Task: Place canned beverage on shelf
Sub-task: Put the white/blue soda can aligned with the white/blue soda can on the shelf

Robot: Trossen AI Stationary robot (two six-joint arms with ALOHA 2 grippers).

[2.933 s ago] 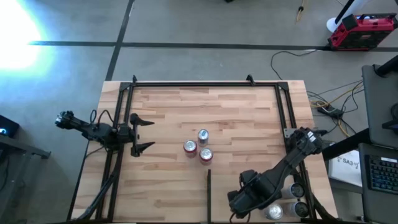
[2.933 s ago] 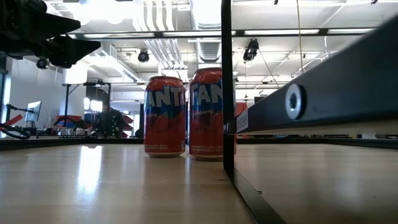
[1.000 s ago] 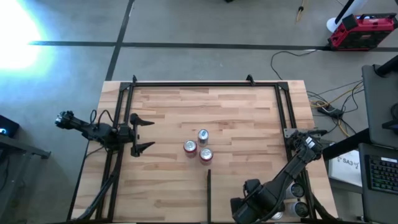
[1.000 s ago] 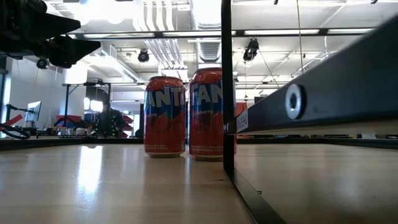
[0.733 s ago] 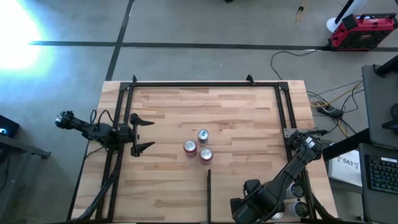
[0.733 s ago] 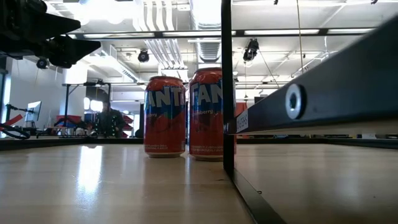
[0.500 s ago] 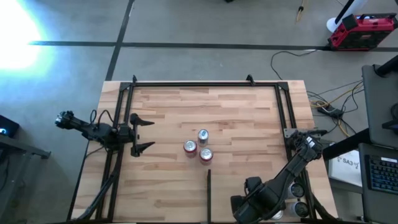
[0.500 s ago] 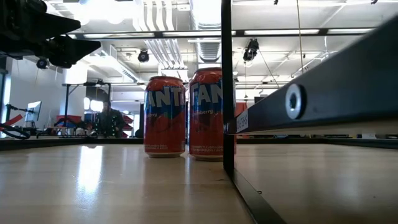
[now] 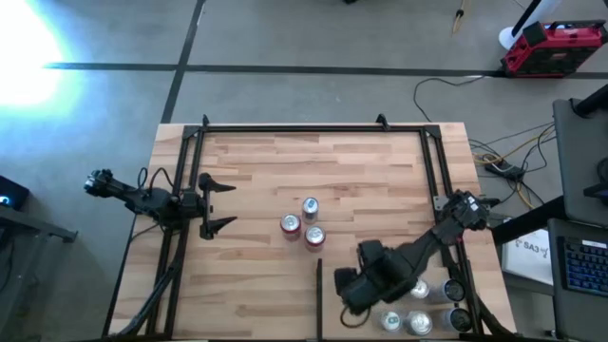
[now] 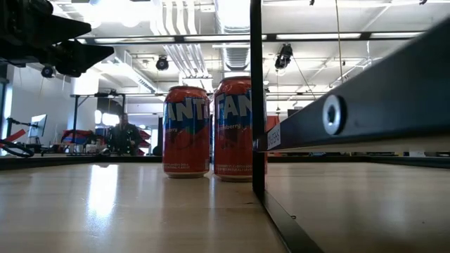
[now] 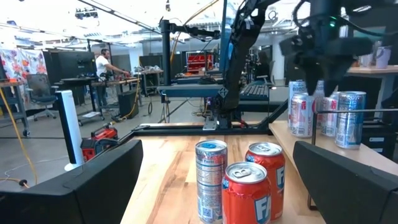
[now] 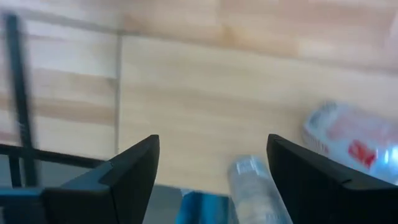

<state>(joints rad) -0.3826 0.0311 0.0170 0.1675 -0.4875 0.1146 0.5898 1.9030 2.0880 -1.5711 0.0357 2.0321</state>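
1. The right gripper (image 9: pixel 348 296) hovers over the shelf (image 9: pixel 361 180) near its front edge, fingers parted with nothing between them; it should drop squarely over the silver-blue can (image 9: pixel 389 322) mid-table, grip mid-body and lift straight.
2. The left gripper (image 9: pixel 217 202) waits wide open at the table's left side.
3. Three cans stand clustered mid-table: two red cans (image 9: pixel 291 225) and one silver-blue can (image 9: pixel 310 207).
4. At least four cans stand on the shelf at the front right.
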